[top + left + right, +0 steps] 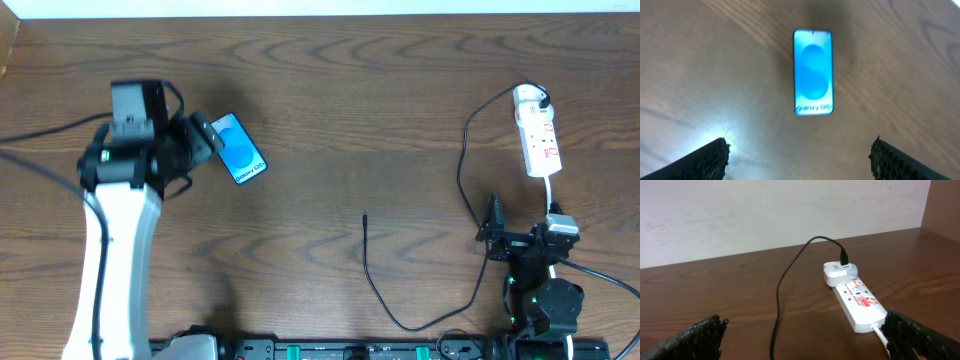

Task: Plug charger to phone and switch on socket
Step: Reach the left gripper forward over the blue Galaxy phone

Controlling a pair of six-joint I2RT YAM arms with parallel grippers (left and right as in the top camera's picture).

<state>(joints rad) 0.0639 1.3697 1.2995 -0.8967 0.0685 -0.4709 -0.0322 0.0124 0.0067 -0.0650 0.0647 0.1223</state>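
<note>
We find the overhead view evenly lit from above, the table [330, 100] a warm brown with only soft, faint shadows. In the left wrist view the phone [813, 72] glows so strongly that its small text smears, a pale glare patch lies on the wood at lower left, and the whole frame is slightly soft. The right wrist view shows the socket [857, 302] crisply, the fingertips [695, 340] at the bottom edge blurred.

Dark brown wood-grain table [320, 100], pale wall [765, 210] beyond its far edge.
</note>
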